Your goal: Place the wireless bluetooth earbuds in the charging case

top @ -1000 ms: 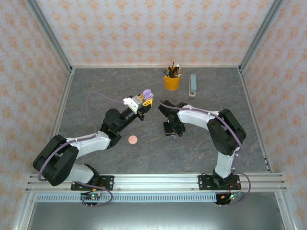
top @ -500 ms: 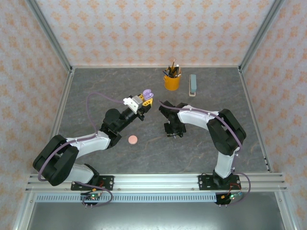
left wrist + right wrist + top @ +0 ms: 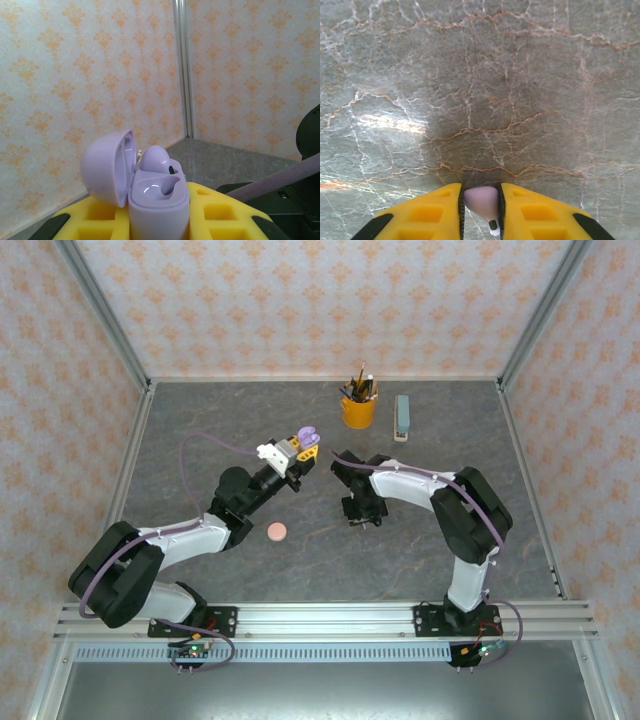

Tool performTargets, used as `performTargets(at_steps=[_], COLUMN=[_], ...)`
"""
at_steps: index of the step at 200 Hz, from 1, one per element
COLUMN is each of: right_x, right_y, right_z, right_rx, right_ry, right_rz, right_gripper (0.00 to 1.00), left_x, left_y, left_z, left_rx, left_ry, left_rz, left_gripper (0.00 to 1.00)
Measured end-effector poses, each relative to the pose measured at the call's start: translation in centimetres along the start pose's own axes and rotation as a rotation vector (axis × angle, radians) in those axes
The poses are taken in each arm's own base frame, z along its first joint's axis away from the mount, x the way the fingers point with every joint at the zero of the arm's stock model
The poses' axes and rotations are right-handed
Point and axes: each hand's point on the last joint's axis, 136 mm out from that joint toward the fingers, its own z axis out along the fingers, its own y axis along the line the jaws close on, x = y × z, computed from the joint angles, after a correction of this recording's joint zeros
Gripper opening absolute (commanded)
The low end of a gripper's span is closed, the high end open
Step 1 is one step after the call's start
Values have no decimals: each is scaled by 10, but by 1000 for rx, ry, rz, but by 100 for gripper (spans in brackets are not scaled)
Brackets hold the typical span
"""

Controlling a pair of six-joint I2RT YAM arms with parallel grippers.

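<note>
Right gripper (image 3: 480, 194) has its yellow fingers pinched snug on a pale earbud (image 3: 482, 202), down low at the marble table (image 3: 480, 75), around its middle. Left gripper (image 3: 299, 448) is clamped on the open lilac charging case (image 3: 159, 200), with one lilac earbud (image 3: 155, 159) seated inside. The pink case (image 3: 277, 531) sits toward the near edge.

In the left wrist view the bottom edge cuts off the lower part of the lilac case (image 3: 159, 200) and of the left gripper's fingers (image 3: 225, 212) on both sides of it. The stem of the seated earbud (image 3: 154, 159) is hidden in its socket. In the right wrist view the held earbud (image 3: 481, 199) shows whole, its tip just above the bottom edge; pink or lilac, it is not sure.
</note>
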Motion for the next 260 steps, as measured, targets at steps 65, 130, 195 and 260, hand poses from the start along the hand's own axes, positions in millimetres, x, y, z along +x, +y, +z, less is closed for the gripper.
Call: performTargets(at_steps=[65, 130, 195, 260], right_x=[0, 4, -8, -15], right_y=[0, -1, 6, 2], right_z=[-2, -23, -78, -162], right_rx=[-4, -50, -158, -262], right_ry=[-4, -77, -265, -522], right_rz=[-2, 28, 61, 73], right_gripper=[17, 16, 16, 16], left_x=[0, 0, 0, -10], left_y=[0, 0, -1, 0], left_z=[0, 0, 0, 2], left_rx=[0, 1, 4, 8], left_ry=[0, 0, 1, -14], left_rz=[-1, -2, -8, -5], left_gripper=[0, 0, 0, 0])
